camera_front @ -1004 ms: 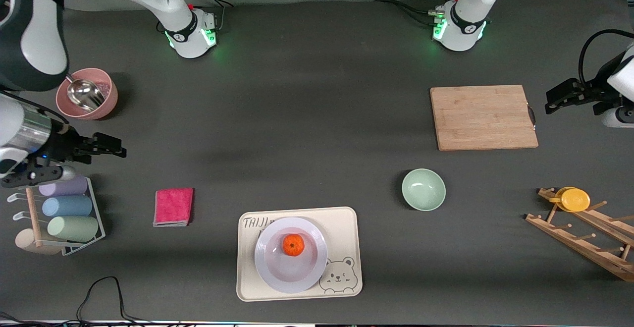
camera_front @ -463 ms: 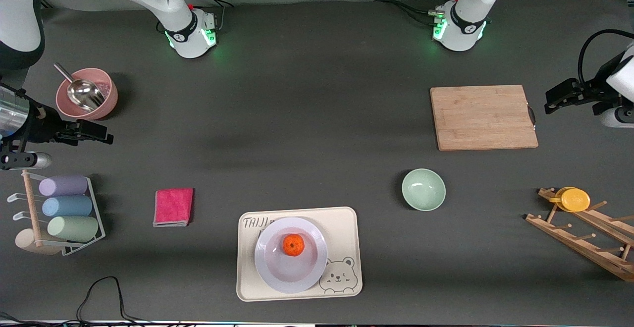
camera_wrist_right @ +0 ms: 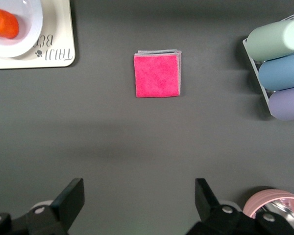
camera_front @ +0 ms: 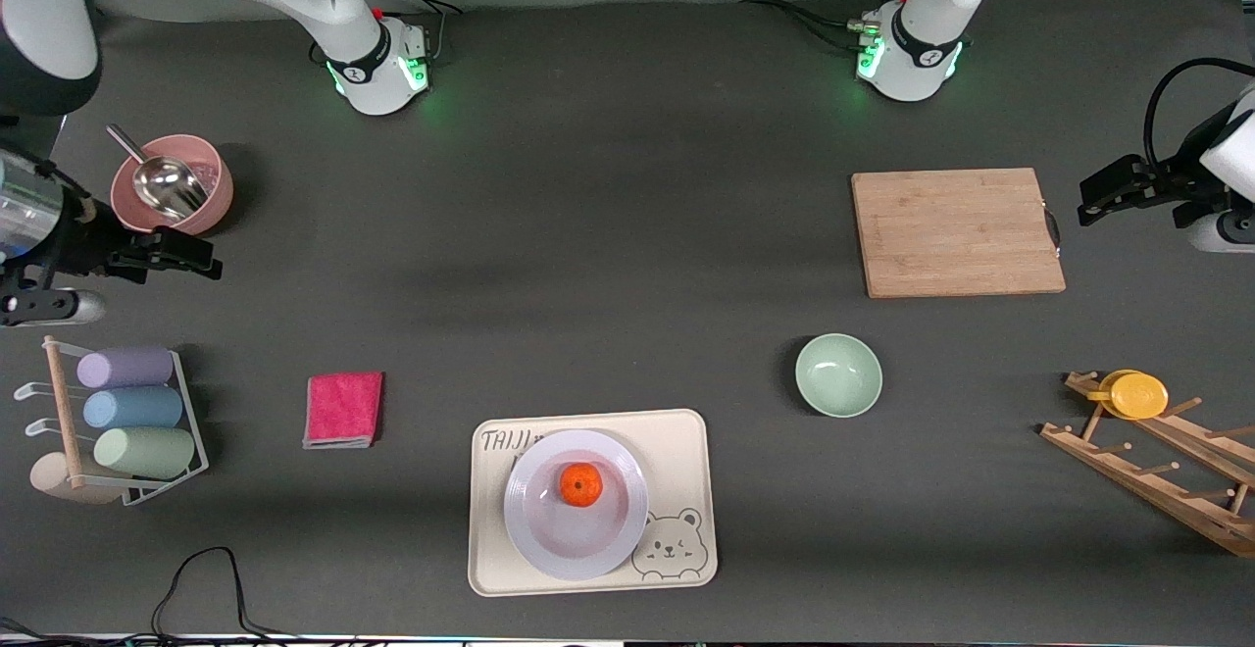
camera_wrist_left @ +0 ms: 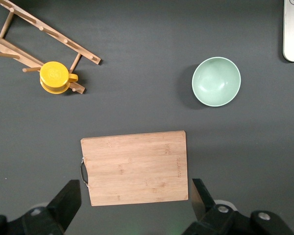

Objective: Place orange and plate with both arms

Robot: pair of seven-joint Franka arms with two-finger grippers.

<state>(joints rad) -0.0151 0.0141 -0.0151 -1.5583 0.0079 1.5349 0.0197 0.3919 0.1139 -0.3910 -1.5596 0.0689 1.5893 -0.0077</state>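
The orange (camera_front: 580, 484) sits in the middle of the white plate (camera_front: 534, 529), which rests on the beige bear tray (camera_front: 686, 451) near the front camera. A slice of the orange (camera_wrist_right: 2, 23) and plate (camera_wrist_right: 27, 34) shows in the right wrist view. My right gripper (camera_front: 191, 260) is open and empty, high over the table beside the pink bowl at the right arm's end. My left gripper (camera_front: 1103, 198) is open and empty, high beside the cutting board at the left arm's end. In their own views the right gripper (camera_wrist_right: 137, 200) and left gripper (camera_wrist_left: 136, 200) hold nothing.
A wooden cutting board (camera_front: 956, 231), a mint-green bowl (camera_front: 838, 374), a wooden rack (camera_front: 1157, 471) with a yellow cup (camera_front: 1135, 394), a pink cloth (camera_front: 343, 409), a rack of pastel cups (camera_front: 127, 410) and a pink bowl with a metal scoop (camera_front: 172, 186) stand around the table.
My right gripper has drawn back toward the right arm's end of the table and away from the cup rack, slowing over the last half second. The left arm has not moved.
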